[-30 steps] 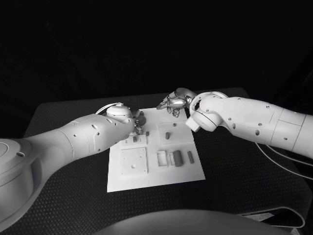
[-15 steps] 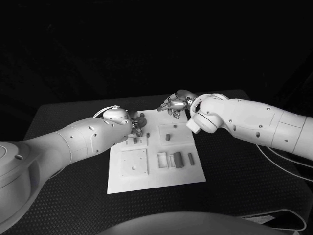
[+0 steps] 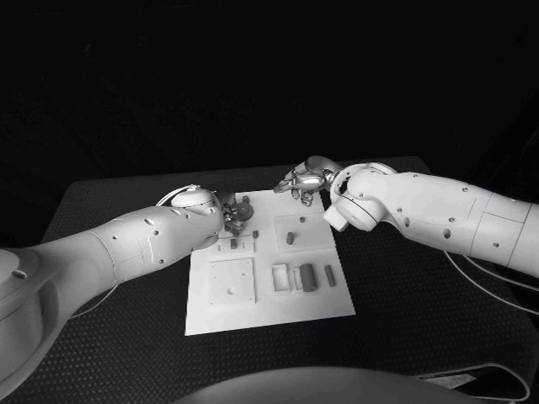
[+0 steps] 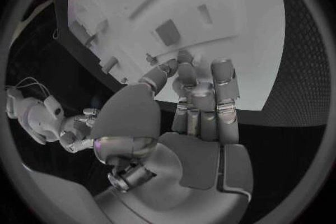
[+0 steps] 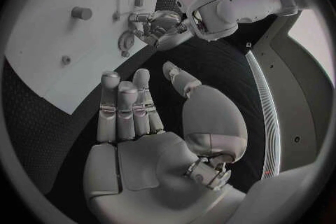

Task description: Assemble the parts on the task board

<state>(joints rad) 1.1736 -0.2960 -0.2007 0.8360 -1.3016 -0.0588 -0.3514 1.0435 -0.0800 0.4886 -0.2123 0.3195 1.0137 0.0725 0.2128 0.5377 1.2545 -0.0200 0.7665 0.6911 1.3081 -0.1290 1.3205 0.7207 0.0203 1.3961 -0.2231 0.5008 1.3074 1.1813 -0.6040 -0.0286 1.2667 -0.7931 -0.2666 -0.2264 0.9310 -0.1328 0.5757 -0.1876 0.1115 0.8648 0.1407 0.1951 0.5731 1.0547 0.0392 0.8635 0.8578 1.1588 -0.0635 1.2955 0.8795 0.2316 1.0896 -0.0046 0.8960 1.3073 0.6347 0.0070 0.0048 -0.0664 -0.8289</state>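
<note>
left hand (image 3: 236, 215) hovering at task board (image 3: 267, 303) left edge, fingers apparently curling, nothing clearly held | right hand (image 3: 304, 179) hanging empty, fingers extended, over far edge

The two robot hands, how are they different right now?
The left robot hand sits over the task board, fingers down among the small parts; the right robot hand hovers at the board's far edge. In the wrist views, the left hand's fingers curl slightly, while the right hand's fingers are straighter. Both are silver, on white arms.
</note>
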